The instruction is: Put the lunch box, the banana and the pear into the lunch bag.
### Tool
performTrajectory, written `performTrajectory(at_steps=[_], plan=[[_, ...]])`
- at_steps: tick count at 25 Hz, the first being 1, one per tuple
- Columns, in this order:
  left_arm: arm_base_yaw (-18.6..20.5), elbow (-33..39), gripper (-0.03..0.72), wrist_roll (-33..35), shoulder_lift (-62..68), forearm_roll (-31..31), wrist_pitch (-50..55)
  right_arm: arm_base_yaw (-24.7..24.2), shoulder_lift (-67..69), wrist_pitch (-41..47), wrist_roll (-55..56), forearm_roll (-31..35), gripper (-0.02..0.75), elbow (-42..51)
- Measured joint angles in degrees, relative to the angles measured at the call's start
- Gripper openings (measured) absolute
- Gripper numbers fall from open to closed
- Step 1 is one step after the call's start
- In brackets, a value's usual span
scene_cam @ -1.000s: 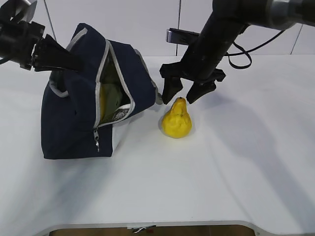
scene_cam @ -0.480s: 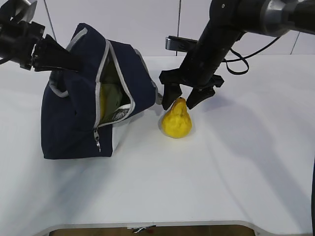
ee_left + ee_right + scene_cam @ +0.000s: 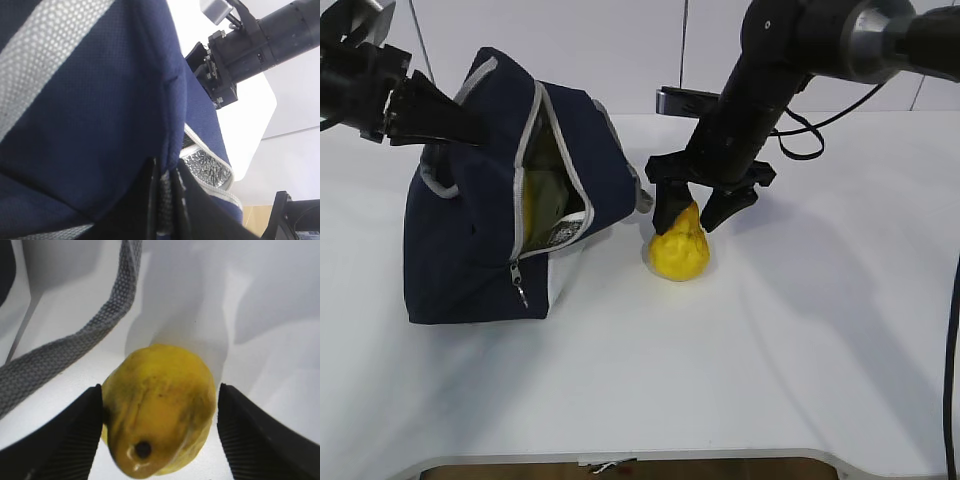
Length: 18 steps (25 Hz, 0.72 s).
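Observation:
The navy lunch bag (image 3: 470, 240) stands at the left with its zipped flap hanging open. Inside the opening I see a sage-green surface (image 3: 548, 188), which looks like the lunch box, and a yellow strip (image 3: 527, 208), which looks like the banana. My left gripper (image 3: 470, 130) is shut on the bag's top edge; in the left wrist view it (image 3: 165, 200) pinches grey trim and navy fabric (image 3: 100, 100). The yellow pear (image 3: 680, 250) stands upright on the table right of the bag. My right gripper (image 3: 692, 212) is open, its fingers on either side of the pear (image 3: 160, 410).
A grey webbing strap runs along the bag's right edge beside the pear. The bag's silver lining (image 3: 207, 170) shows at its mouth. A ring zipper pull (image 3: 520, 292) hangs on the bag's front. The table's front edge (image 3: 620, 455) is near.
My right gripper has come down over the pear, so its open fingers now flank the neck and upper body. The bag and my left gripper have not moved.

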Motion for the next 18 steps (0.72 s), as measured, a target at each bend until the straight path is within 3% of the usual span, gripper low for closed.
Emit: performTrajectory(at_steps=[6, 18], plan=[[0.0, 0.0, 0.015, 0.0, 0.0, 0.0, 0.0, 0.0, 0.0, 0.0, 0.0, -0.36, 0.538, 0.0], [0.0, 0.0, 0.015, 0.0, 0.0, 0.12, 0.0, 0.0, 0.09, 2.45, 0.1, -1.2, 0.35, -2.48]])
